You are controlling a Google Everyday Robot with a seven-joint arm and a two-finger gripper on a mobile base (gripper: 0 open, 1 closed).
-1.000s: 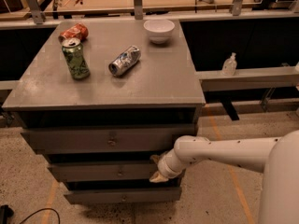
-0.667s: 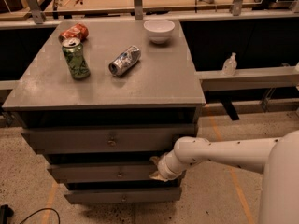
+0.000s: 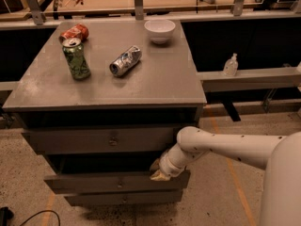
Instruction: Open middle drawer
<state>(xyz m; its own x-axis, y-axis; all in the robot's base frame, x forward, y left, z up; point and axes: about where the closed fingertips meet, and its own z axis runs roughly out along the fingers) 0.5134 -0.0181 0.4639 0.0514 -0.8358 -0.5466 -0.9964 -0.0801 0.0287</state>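
Note:
The grey cabinet [image 3: 108,86] has three drawer fronts. The middle drawer [image 3: 94,182] is a wide shallow grey front with a small round knob [image 3: 120,183]. It stands out from the cabinet, with a dark gap above it. My gripper [image 3: 158,171] is at the top edge of this drawer front, right of the knob, touching it. My white arm [image 3: 221,147] reaches in from the right. The top drawer [image 3: 94,141] sits above and the bottom drawer [image 3: 122,199] below.
On the cabinet top stand an upright green can [image 3: 76,59], a lying silver can [image 3: 125,60], a lying red can [image 3: 74,32] and a white bowl [image 3: 160,30]. A clear bottle [image 3: 230,65] stands on a ledge at the right. A black cable [image 3: 33,216] lies on the floor at lower left.
The middle drawer front has slid out toward the camera and the dark gap above it has widened. My gripper has hardly moved.

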